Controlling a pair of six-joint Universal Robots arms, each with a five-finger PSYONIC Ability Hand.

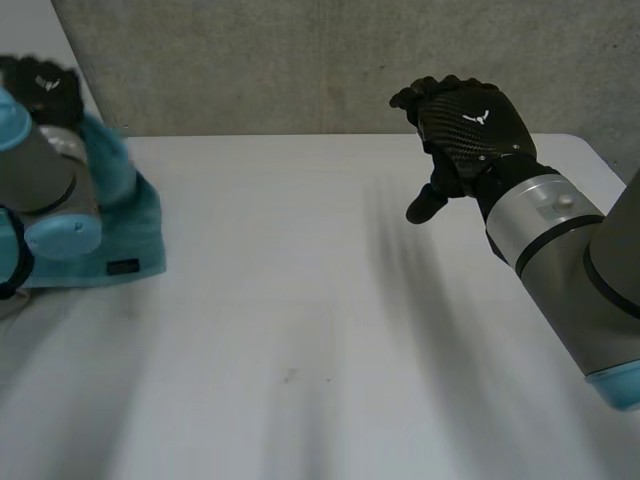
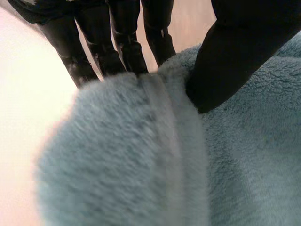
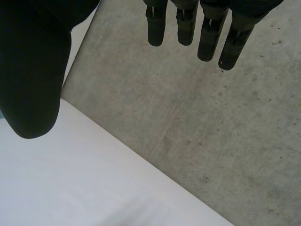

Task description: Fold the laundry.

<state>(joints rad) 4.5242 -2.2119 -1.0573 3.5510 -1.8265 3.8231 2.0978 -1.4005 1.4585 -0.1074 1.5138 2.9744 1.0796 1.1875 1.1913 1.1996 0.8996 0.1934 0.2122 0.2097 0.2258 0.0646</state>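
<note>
**Cloth [image 1: 125, 215] at far left, pinched by the left robot hand [image 1: 45, 88]**

Far left: left robot hand raised over the edge of the surface [image 1: 320, 330]. In the left wrist view, thumb [image 2: 225, 61] pressed on one face of the cloth, fingers [image 2: 120, 47] straight behind its hem, so a pinch on an edge. Teal fleece, bunched, draped from that hold past the left arm [image 1: 40, 180] down to the surface, with a small dark label [image 1: 123, 267] at the low corner. Long axis not readable in this heap.

Middle: bare white surface, ample room to spread.

Right: right robot hand [image 1: 465, 125] in the air over the far right side, well apart from the cloth, fingers loosely spread, thumb apart, nothing held. Cloth straight to the left of it, across the whole surface, and far nearer the left robot hand. Likely next: draw the cloth toward the middle and meet it with the free robot hand.

Behind: grey concrete wall [image 1: 300, 60]
</note>
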